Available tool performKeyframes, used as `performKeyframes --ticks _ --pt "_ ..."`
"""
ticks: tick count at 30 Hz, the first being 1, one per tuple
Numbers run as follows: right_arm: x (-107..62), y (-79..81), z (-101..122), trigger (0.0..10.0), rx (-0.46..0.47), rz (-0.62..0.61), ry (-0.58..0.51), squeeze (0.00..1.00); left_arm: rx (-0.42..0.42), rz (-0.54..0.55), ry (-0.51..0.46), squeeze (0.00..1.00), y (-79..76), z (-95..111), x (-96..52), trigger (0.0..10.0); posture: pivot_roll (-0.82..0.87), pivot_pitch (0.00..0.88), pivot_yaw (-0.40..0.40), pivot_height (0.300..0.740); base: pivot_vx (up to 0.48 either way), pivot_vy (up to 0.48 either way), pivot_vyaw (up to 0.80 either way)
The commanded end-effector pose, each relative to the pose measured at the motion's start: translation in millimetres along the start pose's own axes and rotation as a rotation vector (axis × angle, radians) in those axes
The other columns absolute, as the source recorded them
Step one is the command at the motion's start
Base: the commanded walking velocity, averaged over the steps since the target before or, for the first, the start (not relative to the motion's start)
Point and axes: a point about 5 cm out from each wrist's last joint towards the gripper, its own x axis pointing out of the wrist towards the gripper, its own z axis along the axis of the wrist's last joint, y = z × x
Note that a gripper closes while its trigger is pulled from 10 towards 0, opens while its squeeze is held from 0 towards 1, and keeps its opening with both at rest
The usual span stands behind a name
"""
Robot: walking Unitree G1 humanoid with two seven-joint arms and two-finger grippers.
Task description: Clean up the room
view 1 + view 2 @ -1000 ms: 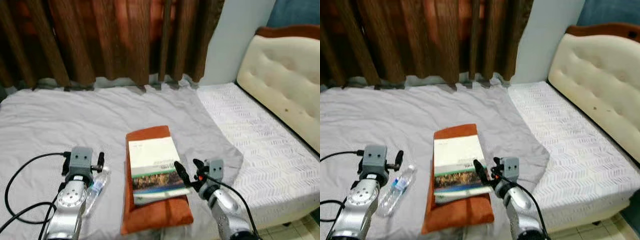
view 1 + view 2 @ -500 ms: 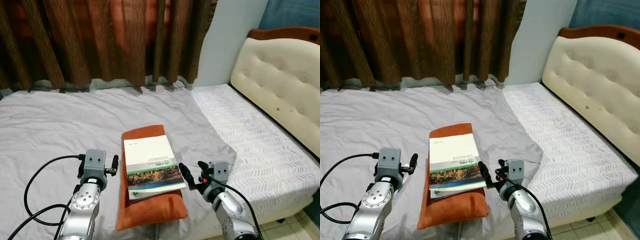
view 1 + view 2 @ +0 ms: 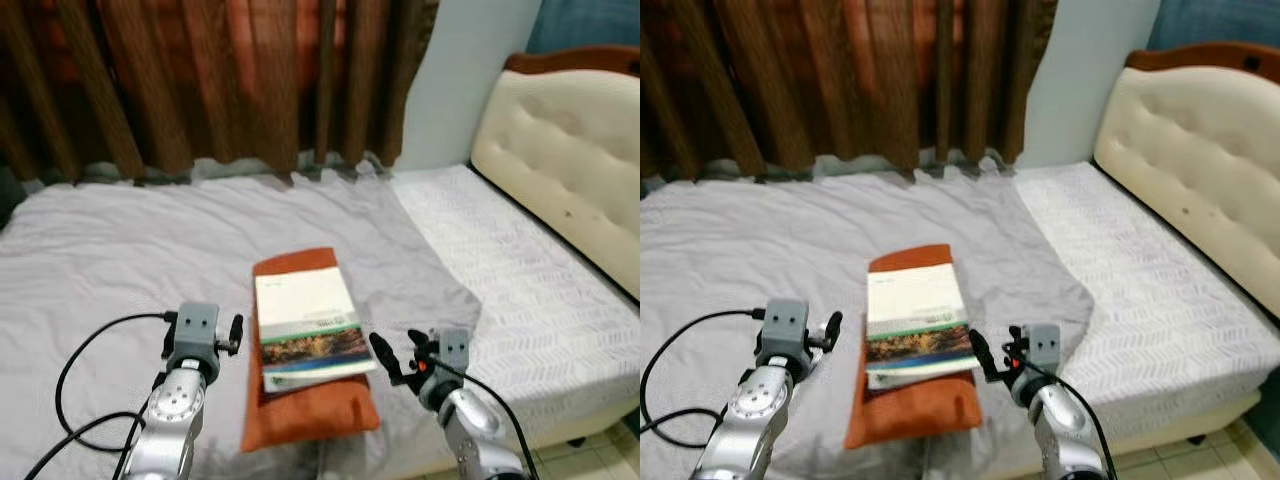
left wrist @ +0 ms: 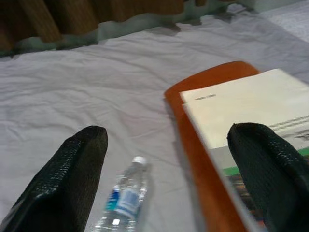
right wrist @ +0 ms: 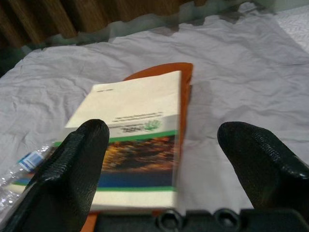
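A book [image 3: 310,325] with a white and green cover lies on an orange pillow [image 3: 312,425] in the middle of the grey bedsheet [image 3: 120,250]. My left gripper [image 3: 202,322] hovers just left of the pillow, open and holding nothing. In the left wrist view a clear plastic water bottle [image 4: 123,203] lies on the sheet between the wide-spread fingers [image 4: 72,179], beside the pillow's edge [image 4: 193,159]. My right gripper [image 3: 398,352] is open off the book's near right corner, and the book [image 5: 130,140] lies ahead of its fingers [image 5: 77,164].
Brown curtains [image 3: 220,80] hang behind the bed. A white patterned mattress cover [image 3: 520,270] and a cream tufted headboard [image 3: 570,170] lie to the right. The bed's front edge and tiled floor [image 3: 610,460] show at the lower right. Black cables loop off my left arm [image 3: 80,400].
The camera has shifted a little. My left gripper has moved right toward the pillow and now hides the bottle in the eye views. My right gripper has drawn back off the book's edge.
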Motion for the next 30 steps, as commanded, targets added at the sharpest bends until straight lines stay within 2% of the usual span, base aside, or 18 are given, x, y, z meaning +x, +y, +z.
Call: performKeyframes --ticks 1,9,12,15,17,21,25,27,30 --pt "3.7 6.5 3 10.0 0.011 0.033 -0.021 0.00 0.002 0.016 0.014 0.00 0.4 -1 -2.2 10.0 0.13 0.000 -0.062 0.740 0.000 0.480 0.00" --pt "4.7 7.5 5 10.0 0.010 0.051 -0.021 0.00 -0.008 0.011 0.009 0.00 -3.4 0 -1.2 10.0 0.14 0.000 -0.068 0.740 0.000 0.480 0.00" --pt "5.5 6.6 7 10.0 0.008 0.051 -0.029 0.00 0.018 0.021 0.011 0.00 -1.6 1 1.1 10.0 0.14 0.000 -0.070 0.740 0.000 0.480 0.00" --pt "7.2 6.0 8 10.0 0.005 0.041 -0.023 0.00 0.037 0.024 0.068 0.00 2.3 0 11.6 10.0 0.14 0.000 -0.066 0.740 0.000 0.000 0.00" --pt "7.5 6.3 8 10.0 0.002 0.038 -0.028 0.00 0.030 0.029 0.060 0.00 4.4 2 13.0 10.0 0.13 0.000 -0.061 0.740 0.000 0.000 0.00" --pt "6.9 5.8 8 10.0 -0.003 0.027 -0.031 0.00 0.019 0.010 0.041 0.00 1.8 3 9.9 10.0 0.13 0.000 -0.059 0.740 0.000 0.000 0.00" --pt "-0.4 1.7 5 10.0 -0.007 -0.025 -0.034 0.00 0.017 -0.036 0.011 0.00 -3.7 -1 -0.4 10.0 0.12 0.000 -0.055 0.740 0.000 0.000 0.00" --pt "-5.6 -2.8 2 10.0 -0.015 -0.064 -0.030 0.00 0.046 -0.045 0.013 0.00 -3.2 -4 -0.6 10.0 0.11 0.000 -0.044 0.740 0.000 0.000 0.00" --pt "-10.7 -9.8 3 10.0 -0.039 -0.135 -0.044 0.00 0.049 -0.074 -0.011 0.00 -3.5 2 6.0 10.0 0.07 0.000 -0.005 0.740 0.000 0.000 0.00"
